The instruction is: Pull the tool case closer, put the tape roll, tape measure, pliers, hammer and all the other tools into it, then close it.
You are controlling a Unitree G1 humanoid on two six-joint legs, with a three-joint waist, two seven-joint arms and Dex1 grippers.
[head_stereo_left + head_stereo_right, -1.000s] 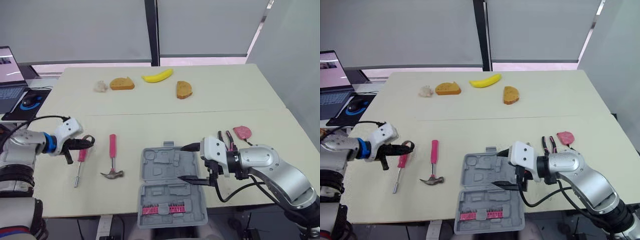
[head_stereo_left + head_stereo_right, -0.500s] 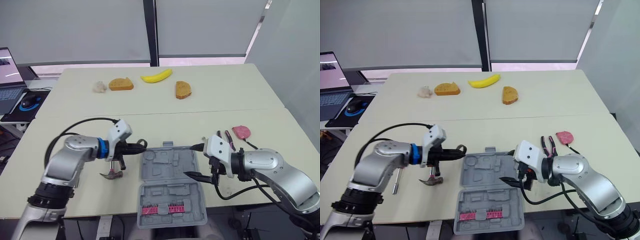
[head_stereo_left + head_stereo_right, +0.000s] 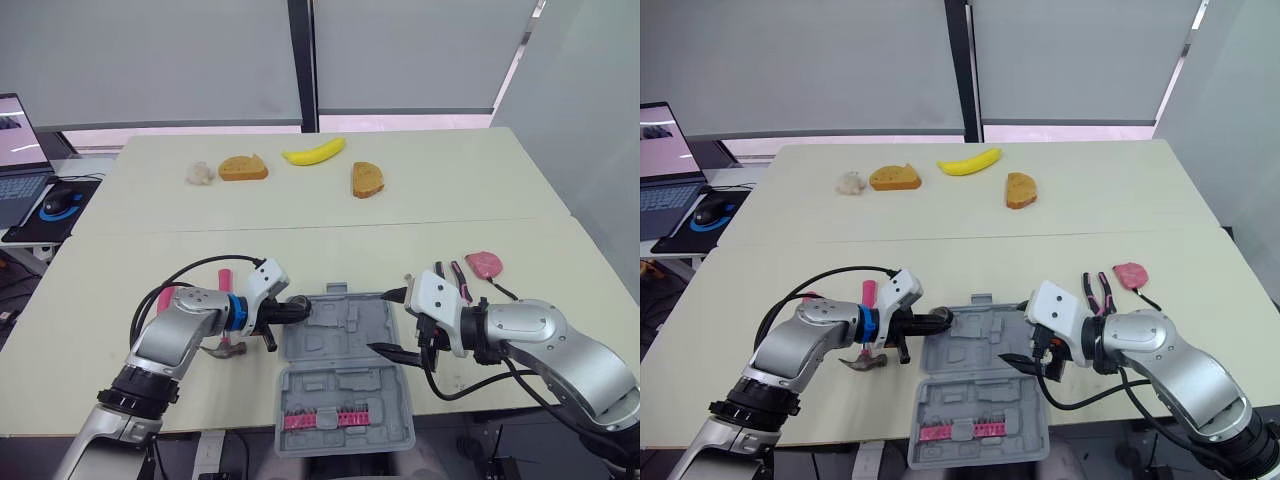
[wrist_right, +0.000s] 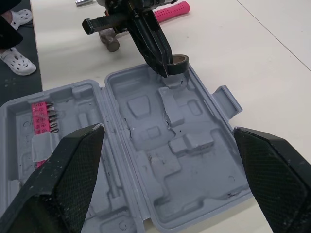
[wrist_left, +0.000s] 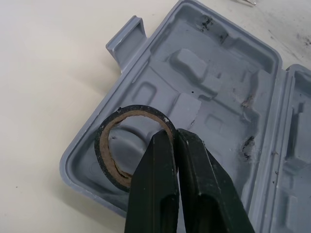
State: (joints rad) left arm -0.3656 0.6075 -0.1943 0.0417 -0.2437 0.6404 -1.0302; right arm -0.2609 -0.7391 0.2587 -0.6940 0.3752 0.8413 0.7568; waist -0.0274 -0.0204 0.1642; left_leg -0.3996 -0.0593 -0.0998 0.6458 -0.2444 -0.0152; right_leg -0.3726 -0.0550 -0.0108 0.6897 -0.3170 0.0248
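Looking across the open tool case [image 3: 340, 392] at the near edge of the surface [image 3: 430, 210], taking in a pink strip of bits [image 3: 320, 417] sitting in its near half and bare moulded pockets in its far half. Pinching the tape roll [image 5: 101, 150] by its rim in the narrowed fingers of the left gripper [image 3: 296, 311], at the case's far left corner pocket, contact with the case impossible to tell. Holding the right gripper [image 3: 380, 322] with fingers spread wide at the case's right edge. Catching the hammer [image 3: 222, 350] partly behind the left arm, then the pliers [image 3: 450, 275] and tape measure [image 3: 484, 263] beyond the right arm. Showing bread slices [image 3: 244, 167], a banana [image 3: 314, 152] and a laptop [image 3: 20, 150] far back.
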